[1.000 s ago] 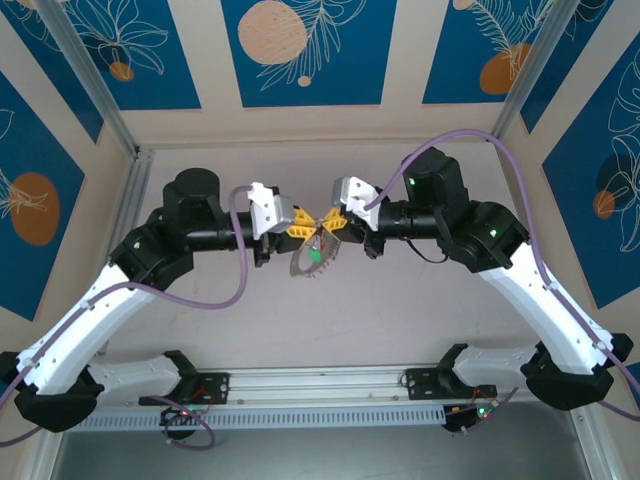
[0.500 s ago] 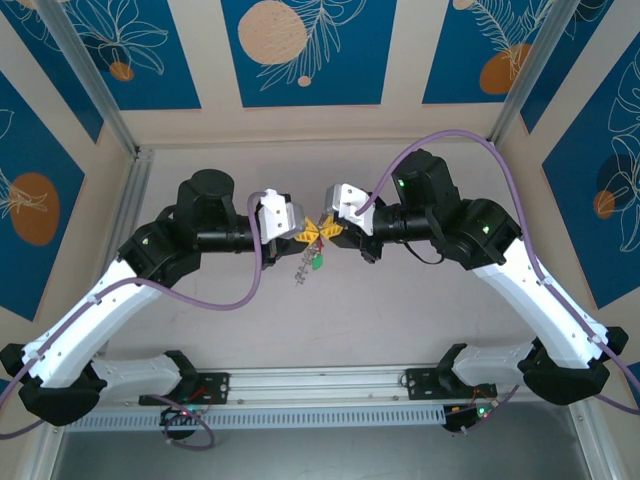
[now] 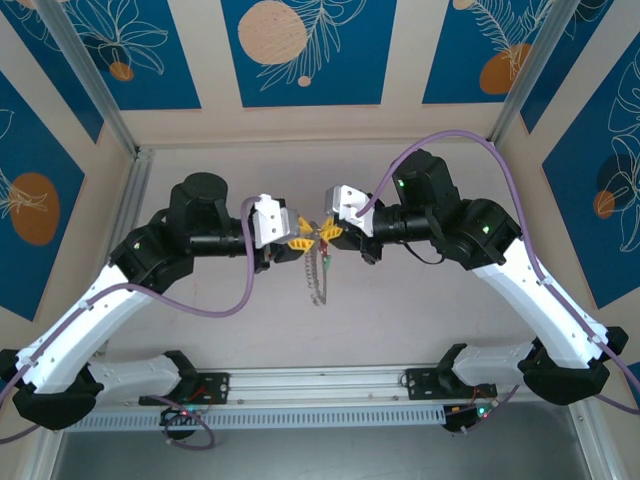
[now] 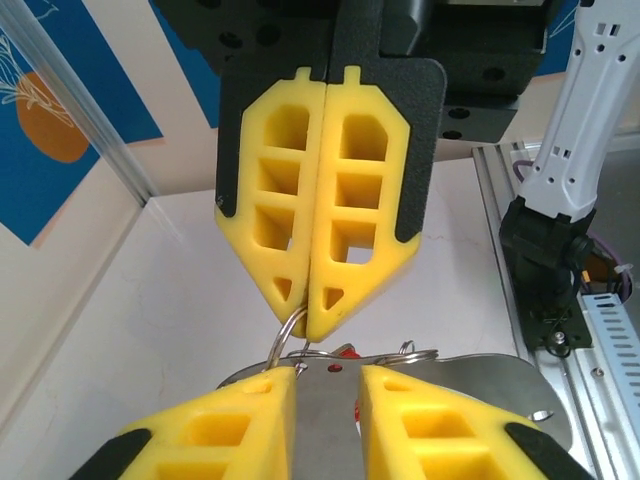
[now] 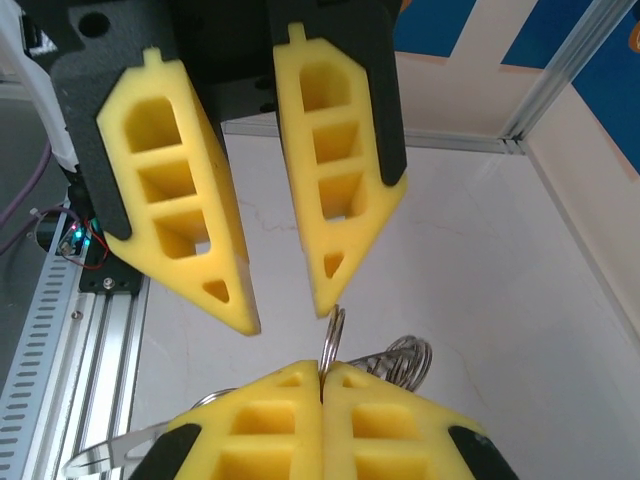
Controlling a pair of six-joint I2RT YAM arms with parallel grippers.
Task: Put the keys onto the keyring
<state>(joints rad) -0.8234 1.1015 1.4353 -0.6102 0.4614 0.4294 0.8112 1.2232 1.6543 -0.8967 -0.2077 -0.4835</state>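
Top external: purple cables [image 3: 455, 135] flanking keyring [image 3: 320, 272]

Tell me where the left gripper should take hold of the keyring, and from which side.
Take the bare arc of the keyring standing out of the shut right gripper. Come straight in from the left arm's side: the arc stands edge-on toward the open left gripper, so it would likely close on the flat faces.

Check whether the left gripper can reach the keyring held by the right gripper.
Probably yes. The left gripper is open, tip to tip with the shut right gripper, and the keyring loop juts out between them with nothing blocking.
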